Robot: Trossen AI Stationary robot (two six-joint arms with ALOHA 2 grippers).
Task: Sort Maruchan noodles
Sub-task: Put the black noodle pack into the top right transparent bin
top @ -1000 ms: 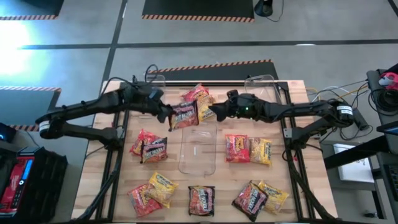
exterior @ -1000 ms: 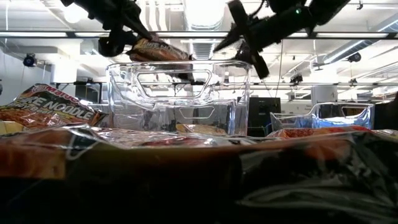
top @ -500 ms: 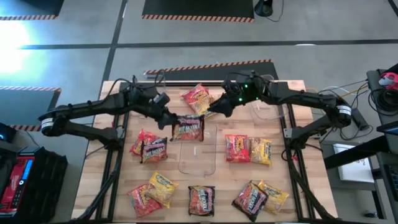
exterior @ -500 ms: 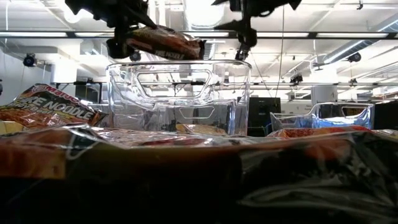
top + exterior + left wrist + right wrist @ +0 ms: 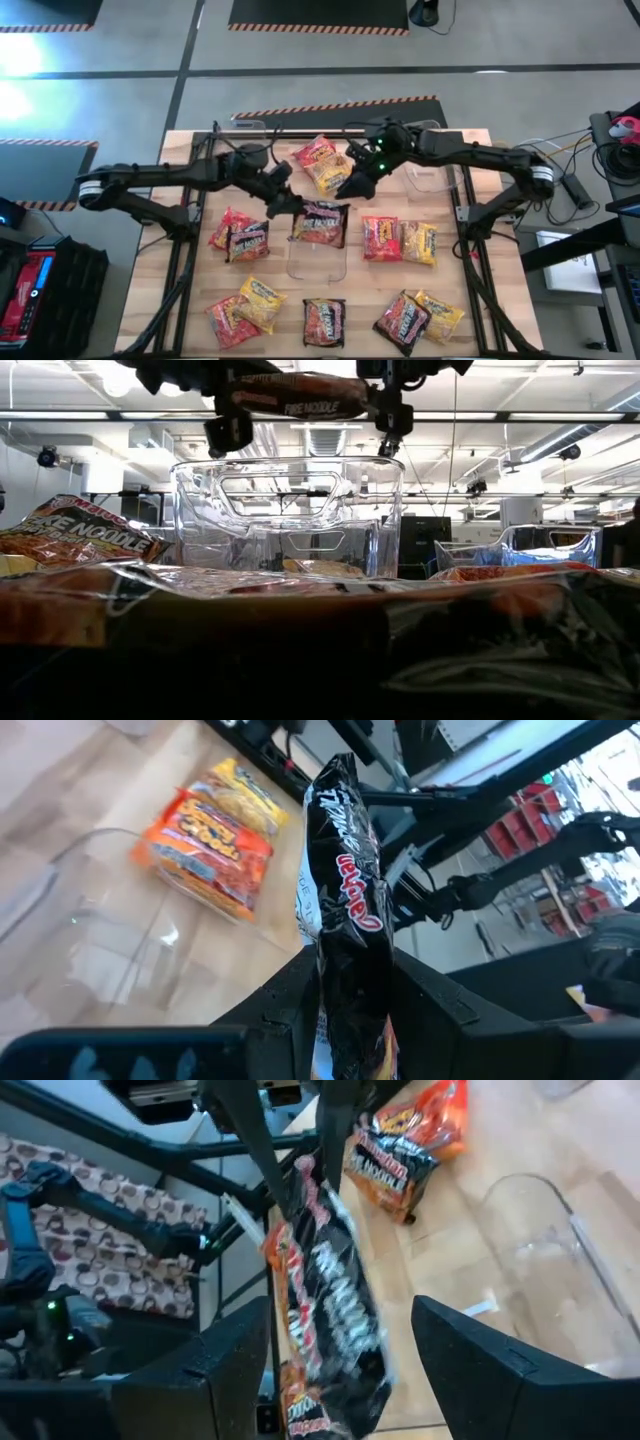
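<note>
Dark noodle packet (image 5: 322, 222) in left fingers (image 5: 283, 203) (right fingers (image 5: 352, 186) apart) above clear bin (image 5: 318, 262)

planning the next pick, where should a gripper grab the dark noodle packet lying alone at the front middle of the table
Grip the dark packet by one of its short crimped ends, coming straight down from above. It lies flat on the table with bare wood on both sides, so fingers can straddle an end seam; the flat middle gives little to pinch. The left gripper is busy holding another packet, so the open right gripper seems the freer choice.
</note>
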